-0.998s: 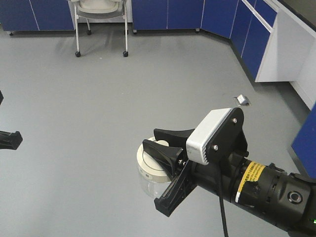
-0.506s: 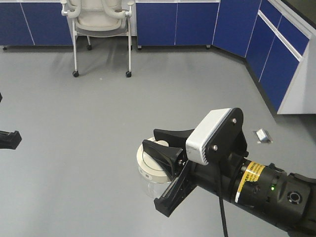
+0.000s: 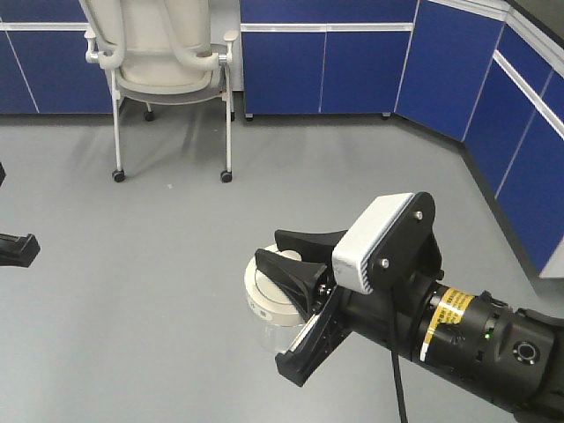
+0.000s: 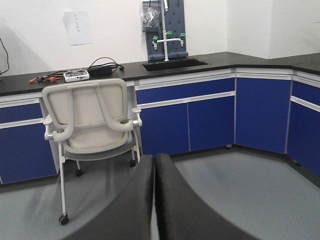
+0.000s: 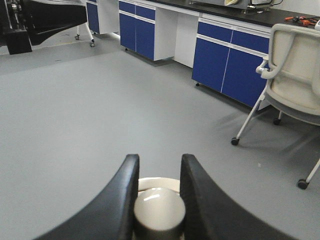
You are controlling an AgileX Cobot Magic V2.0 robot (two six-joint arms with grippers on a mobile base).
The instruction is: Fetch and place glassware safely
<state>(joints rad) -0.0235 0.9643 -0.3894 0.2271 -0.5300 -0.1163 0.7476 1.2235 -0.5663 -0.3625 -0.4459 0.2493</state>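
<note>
Right fingers (image 5: 117, 200): two curved black matte blades, closed partway onto the knob (image 5: 159, 212) of the jar's lid. The right wrist view shows both blades touching the knob's sides, a narrow gap left open beyond it. The right gripper (image 3: 295, 291) so holds the jar (image 3: 264, 333) by its top.

- The wrist view gives only the glossy cream knob and a sliver of the lid (image 5: 156, 183). The glass is hidden below.
- The front view adds the rest: a round, flat cream-white lid with small dark marks on its rim and a squat clear glass body under it, with grey floor (image 3: 132, 264) behind. It also shows the white boxy housing (image 3: 374, 242) on the wrist and a yellow label (image 3: 445, 322) on the black arm.
- Left gripper (image 4: 154, 200): smooth dark fingers pressed together along a thin seam, nothing between them. In the front view only its black tip (image 3: 18, 249) shows at the left edge, well apart from the jar.
- Floor: plain, matte, even grey.
- Farther out: a cream office chair (image 3: 167, 62) with a curved back, looped armrests, metal legs and castors.
- Behind it: glossy blue cabinets (image 3: 326, 70) with white trim.
- Only the left wrist view shows the black countertop's sink with a pegboard rack (image 4: 165, 25), and a paper sheet (image 4: 77, 27) on the white wall.
</note>
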